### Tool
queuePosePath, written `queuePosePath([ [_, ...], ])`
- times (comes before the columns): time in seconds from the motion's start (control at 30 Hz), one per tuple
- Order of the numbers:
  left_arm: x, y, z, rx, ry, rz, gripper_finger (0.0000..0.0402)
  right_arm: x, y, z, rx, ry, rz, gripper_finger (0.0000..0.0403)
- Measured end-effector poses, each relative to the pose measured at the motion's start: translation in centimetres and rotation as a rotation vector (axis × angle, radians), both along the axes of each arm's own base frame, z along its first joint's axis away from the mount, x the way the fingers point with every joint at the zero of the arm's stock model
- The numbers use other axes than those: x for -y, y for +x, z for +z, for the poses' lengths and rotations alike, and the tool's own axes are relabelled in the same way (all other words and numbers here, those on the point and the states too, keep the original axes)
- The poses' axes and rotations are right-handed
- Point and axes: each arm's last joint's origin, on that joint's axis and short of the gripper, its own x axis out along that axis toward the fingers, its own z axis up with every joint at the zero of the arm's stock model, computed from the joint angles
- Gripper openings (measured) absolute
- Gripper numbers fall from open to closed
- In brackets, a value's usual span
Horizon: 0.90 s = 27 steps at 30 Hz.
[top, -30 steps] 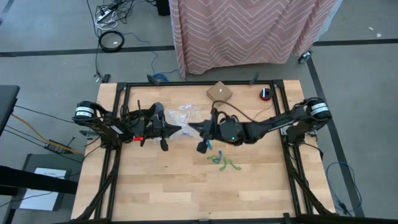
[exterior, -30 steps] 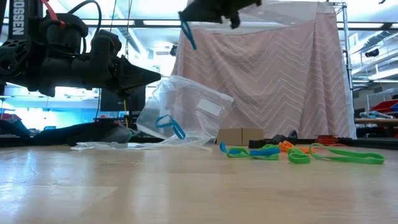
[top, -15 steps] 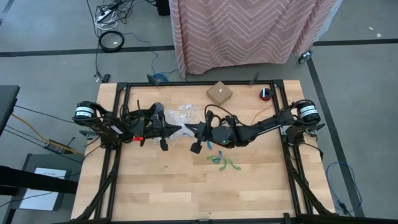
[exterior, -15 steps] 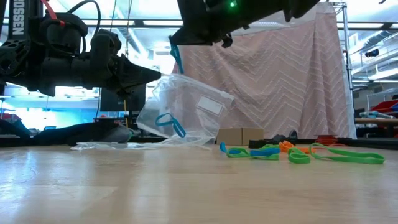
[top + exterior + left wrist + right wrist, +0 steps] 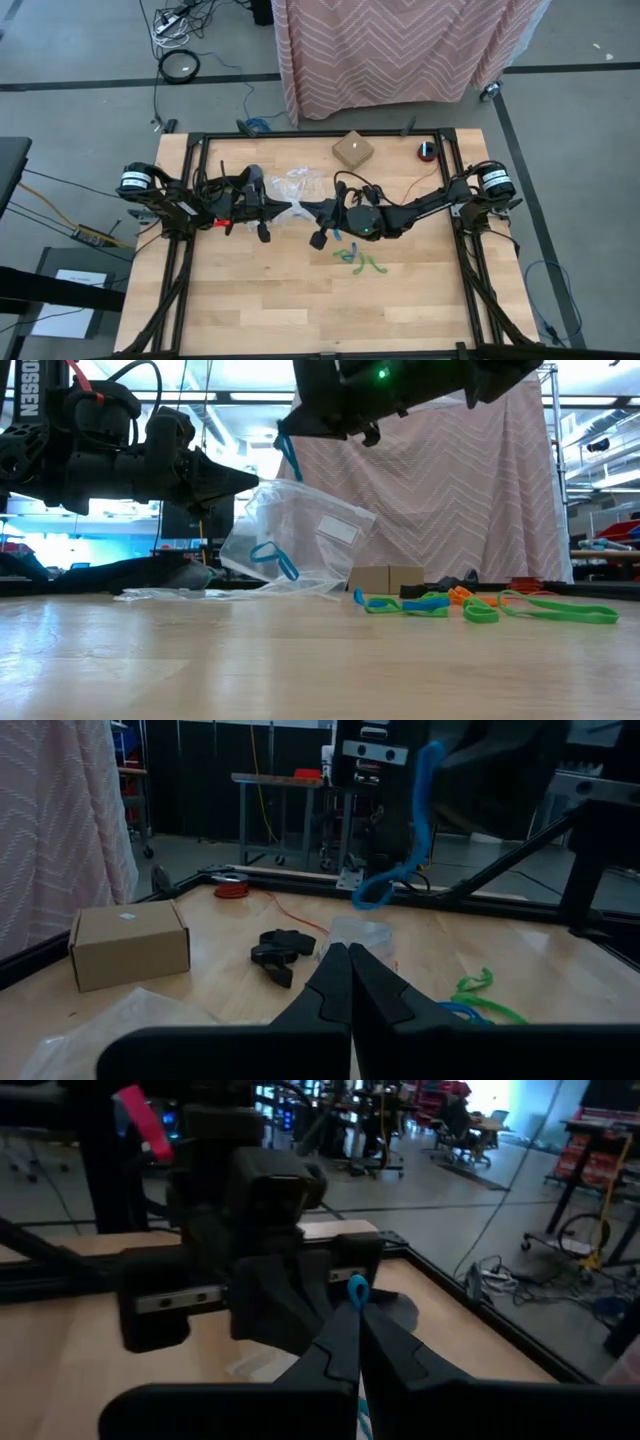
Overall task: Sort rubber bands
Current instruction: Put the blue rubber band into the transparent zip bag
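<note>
My left gripper (image 5: 252, 482) is shut on a clear zip bag (image 5: 305, 540) that holds a blue rubber band (image 5: 272, 560). The bag's lower part rests on the table. My right gripper (image 5: 283, 432) is shut on another blue rubber band (image 5: 289, 457), which dangles just above the bag's top edge. The two grippers face each other tip to tip in the high view, my left (image 5: 288, 208) and my right (image 5: 306, 207). Loose green, blue and orange rubber bands (image 5: 440, 602) lie on the table, also seen from above (image 5: 358, 258). My left gripper pinches the zip bag's upper edge (image 5: 262, 488) between its two fingers, coming level from the table's left. The bag hangs tilted from that edge, its bottom on the table. My right gripper pinches the blue rubber band's top loop (image 5: 357, 1290) between its fingertips, coming almost level from the table's right. The band hangs slack below, clear of the bag and the table.
A cardboard box (image 5: 353, 149) and a red roll (image 5: 428, 151) sit at the far edge. A black clip (image 5: 280, 952) lies to the right of the bag. More clear plastic (image 5: 170, 595) lies flat under my left arm. The near half of the table (image 5: 300, 310) is bare wood.
My right gripper has come down and a little toward my left gripper, carrying the blue rubber band from well above the bag to just over its top edge. The band still hangs slack.
</note>
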Motion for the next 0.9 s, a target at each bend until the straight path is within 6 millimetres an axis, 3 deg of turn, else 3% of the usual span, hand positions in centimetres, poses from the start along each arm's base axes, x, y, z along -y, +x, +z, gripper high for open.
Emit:
queuePosePath([
  [0.33,0.0,0.0,0.0,0.0,-0.001,0.0,0.0,0.4,0.0,-0.2,-0.003,0.018,0.005,0.0],
  [0.67,0.0,0.0,0.0,0.0,0.0,0.0,0.0,1.0,-1.0,-2.3,-0.014,0.084,-0.02,0.0],
  [0.9,0.0,0.0,0.0,0.0,0.0,0.0,0.0,1.4,-1.1,-2.6,-0.017,0.096,-0.018,0.0],
])
